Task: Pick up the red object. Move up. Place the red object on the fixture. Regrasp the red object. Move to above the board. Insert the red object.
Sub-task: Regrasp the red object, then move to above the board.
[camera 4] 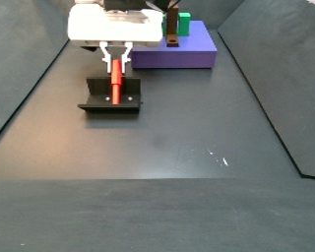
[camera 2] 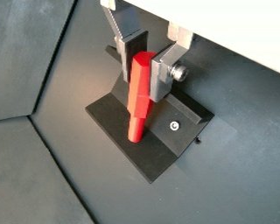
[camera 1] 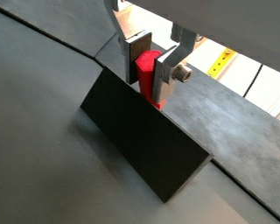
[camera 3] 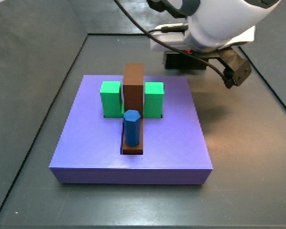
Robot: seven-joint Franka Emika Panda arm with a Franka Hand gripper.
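1. Fixture (camera 4: 110, 101) sits at 9 o'clock of the floor w/ red object (camera 4: 117, 81) leaning on it, propped for regrasp.
2. Gripper (camera 2: 150, 63) clamps its upper end.
3. Board (camera 4: 187, 51) waits at 12 o'clock.

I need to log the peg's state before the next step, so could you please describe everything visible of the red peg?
The red peg is a bright-red stepped stick, thicker above than below, plastic by its look. It leans tilted on the fixture, its lower end on the base plate, its upper part against the raised back. The claw is at its upper end, a silver finger on either side; the pads press it. In a side view it shows below the claw, well apart from the board.
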